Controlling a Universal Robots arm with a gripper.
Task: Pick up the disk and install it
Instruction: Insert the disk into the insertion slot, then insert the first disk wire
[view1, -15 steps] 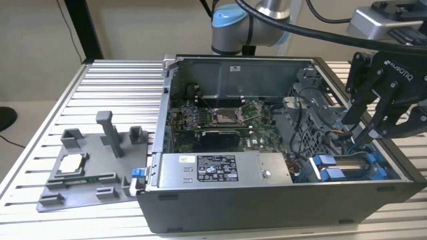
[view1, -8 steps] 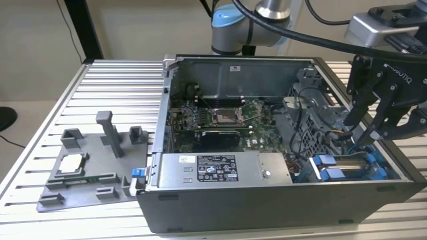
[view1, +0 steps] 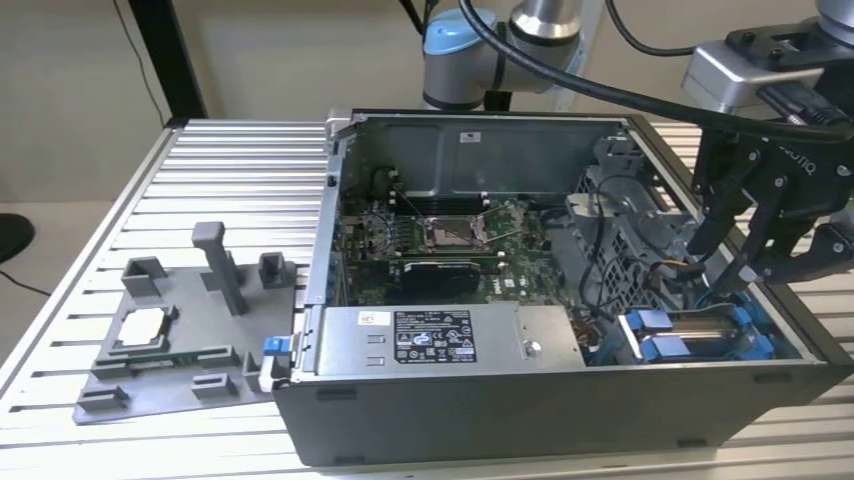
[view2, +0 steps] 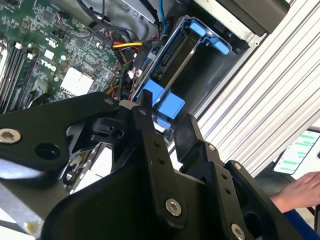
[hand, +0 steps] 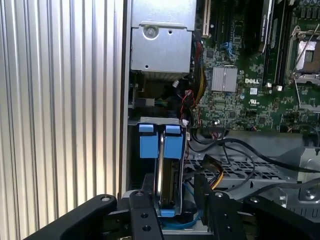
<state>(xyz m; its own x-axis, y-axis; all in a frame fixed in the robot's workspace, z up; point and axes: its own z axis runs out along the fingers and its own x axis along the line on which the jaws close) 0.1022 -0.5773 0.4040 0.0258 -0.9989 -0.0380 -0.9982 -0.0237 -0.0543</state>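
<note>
Here: gripper (view1: 725, 262), jaws spread, hanging over the corner bay of the case (view1: 561, 400). Disk (hand: 168, 167) stands on edge in that bay, directly under the gripper. In the first wrist view a finger (hand: 149, 200) flanks it on each side, with its blue tabs (hand: 160, 141) just beyond the fingertips. Exterior view adds a silver box (view1: 441, 340) beside the bay and a grey tray (view1: 174, 340) well apart from the gripper on the table (view1: 227, 160). Second wrist view adds a person's hand (view2: 300, 192) off to one side of the gripper, outside the case.
</note>
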